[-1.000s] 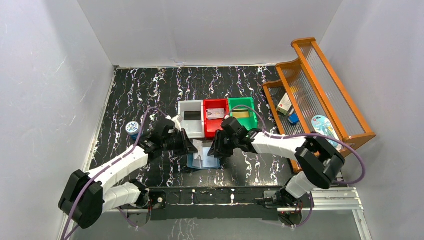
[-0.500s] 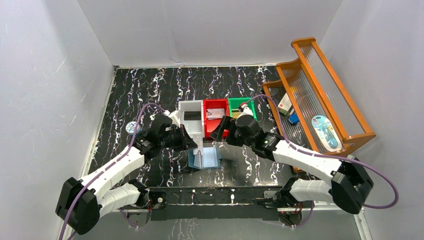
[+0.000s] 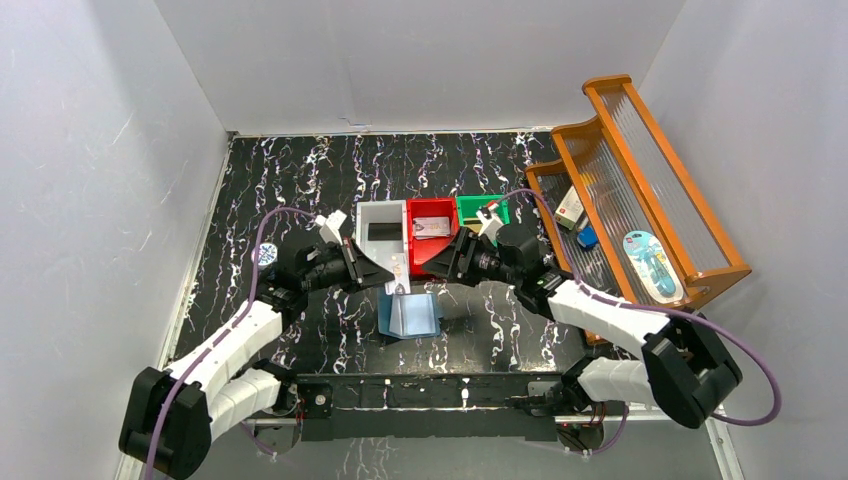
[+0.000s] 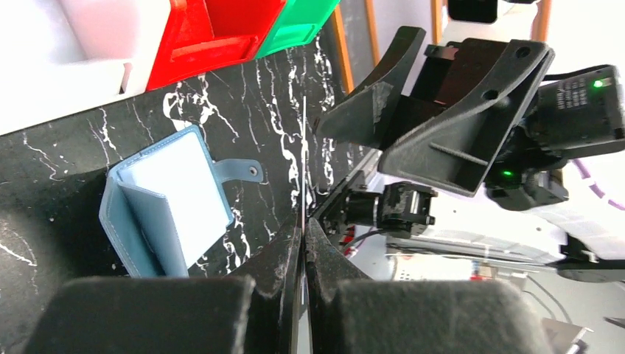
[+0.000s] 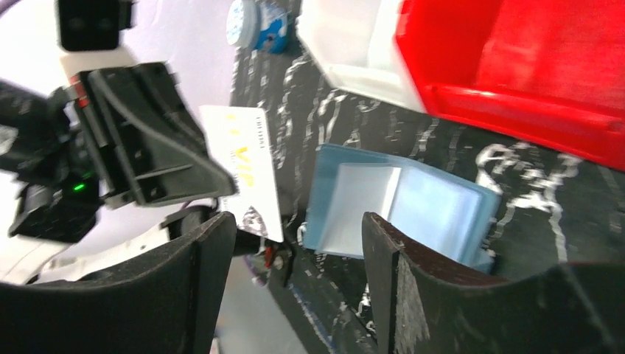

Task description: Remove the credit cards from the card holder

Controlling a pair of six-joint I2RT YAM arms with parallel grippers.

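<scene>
The card holder (image 3: 410, 315) lies open on the black marbled table, pale blue inside up, its snap tab out to one side. It also shows in the left wrist view (image 4: 166, 206) and the right wrist view (image 5: 402, 203). My left gripper (image 3: 386, 274) is shut on a pale credit card (image 3: 398, 272) marked VIP (image 5: 247, 173), held above and just left of the wallet. In the left wrist view the card is edge-on (image 4: 304, 147) between the fingers. My right gripper (image 3: 447, 265) is open and empty, above the wallet's right side, facing the left gripper.
White (image 3: 366, 248), red (image 3: 432, 248) and green (image 3: 497, 204) bins stand behind the wallet; a black card (image 3: 382, 231) lies in the white one, a pale card (image 3: 432, 228) in the red. A round blue tin (image 3: 265, 254) sits at the left. A wooden rack (image 3: 700, 235) fills the right.
My left gripper has lifted the pale card up and away from the wallet. My right gripper has let go of the wallet and drawn back toward the bins.
</scene>
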